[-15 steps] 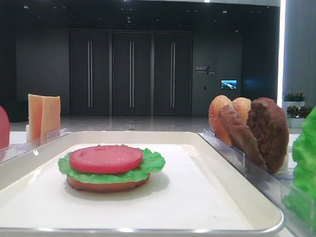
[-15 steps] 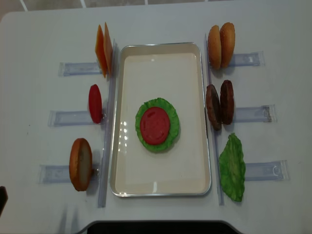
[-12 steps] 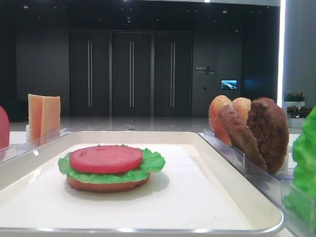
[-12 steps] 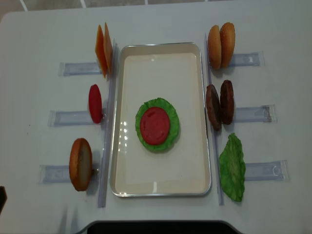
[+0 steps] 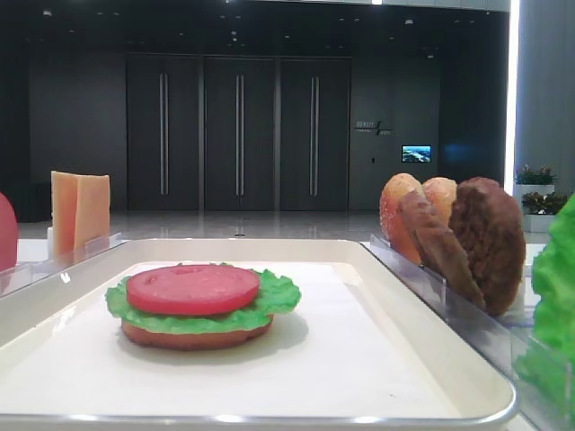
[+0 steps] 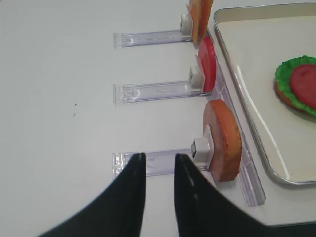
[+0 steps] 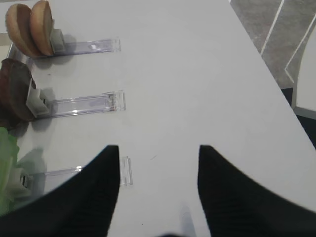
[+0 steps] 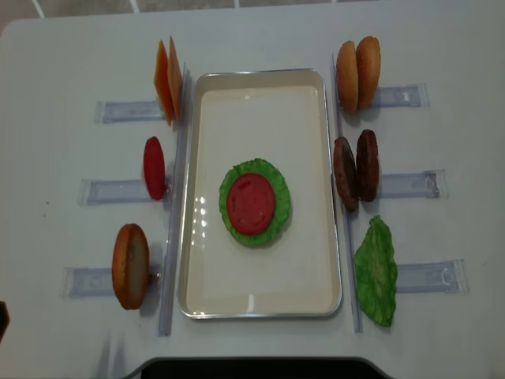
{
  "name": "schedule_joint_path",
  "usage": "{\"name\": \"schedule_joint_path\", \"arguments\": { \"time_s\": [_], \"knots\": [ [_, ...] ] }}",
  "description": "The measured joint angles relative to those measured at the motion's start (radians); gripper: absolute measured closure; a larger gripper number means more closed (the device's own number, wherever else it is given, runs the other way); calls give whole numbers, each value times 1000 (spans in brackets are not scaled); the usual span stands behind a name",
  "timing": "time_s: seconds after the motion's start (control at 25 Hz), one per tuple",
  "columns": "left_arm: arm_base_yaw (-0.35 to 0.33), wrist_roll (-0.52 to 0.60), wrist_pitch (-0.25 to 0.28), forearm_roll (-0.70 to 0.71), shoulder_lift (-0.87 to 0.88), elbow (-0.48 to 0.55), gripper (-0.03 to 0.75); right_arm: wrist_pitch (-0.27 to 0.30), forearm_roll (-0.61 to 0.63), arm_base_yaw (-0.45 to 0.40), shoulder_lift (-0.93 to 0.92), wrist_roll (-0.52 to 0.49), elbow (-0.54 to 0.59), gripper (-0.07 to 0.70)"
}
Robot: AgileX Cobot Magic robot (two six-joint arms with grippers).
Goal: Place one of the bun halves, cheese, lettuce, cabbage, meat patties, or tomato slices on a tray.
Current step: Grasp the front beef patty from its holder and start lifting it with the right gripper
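Note:
The cream tray (image 8: 260, 304) lies mid-table and holds a stack: a bun half (image 5: 193, 337), lettuce (image 8: 280, 207) and a tomato slice (image 8: 251, 203) on top. Left of the tray stand cheese (image 8: 167, 79), a tomato slice (image 8: 154, 167) and a bun half (image 8: 130, 265). On its right are bun halves (image 8: 357, 73), meat patties (image 8: 355, 167) and lettuce (image 8: 376, 270). My left gripper (image 6: 160, 157) hovers near the rack, left of the bun half (image 6: 224, 140), jaws slightly apart and empty. My right gripper (image 7: 159, 148) is open over bare table, right of the lettuce (image 7: 6, 163).
Clear plastic racks (image 8: 118, 110) (image 8: 418, 185) run outward from both sides of the tray. The table's right edge and the floor (image 7: 291, 44) lie beyond the right gripper. A dark base (image 8: 252, 369) sits at the table's front edge.
A dark shape at the lower left edge of the overhead view has slipped a little further out of frame. The food and the tray have not moved.

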Motion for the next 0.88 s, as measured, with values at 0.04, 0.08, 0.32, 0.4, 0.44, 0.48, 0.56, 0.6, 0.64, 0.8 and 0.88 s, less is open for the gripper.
{"name": "schedule_joint_path", "arguments": {
  "time_s": [0.04,0.08,0.32,0.4,0.44,0.48,0.56,0.6,0.64,0.8,0.88],
  "knots": [
    [0,0,0,0,0,0,564,0,0,0,0,0,0,284],
    [0,0,0,0,0,0,564,0,0,0,0,0,0,284],
    [0,0,0,0,0,0,564,0,0,0,0,0,0,286],
    [0,0,0,0,0,0,564,0,0,0,0,9,0,286],
    [0,0,0,0,0,0,564,0,3,0,0,10,0,286],
    [0,0,0,0,0,0,564,0,5,0,0,10,0,286],
    [0,1,0,0,0,0,564,-1,4,0,0,11,0,286],
    [0,1,0,0,0,0,564,-1,3,0,0,11,0,286],
    [0,1,0,0,0,0,564,-2,2,0,5,11,0,286],
    [0,1,0,0,0,0,564,-43,2,0,143,20,-23,286],
    [0,1,0,0,0,0,565,-94,2,0,275,41,-64,286]
  ]
}}
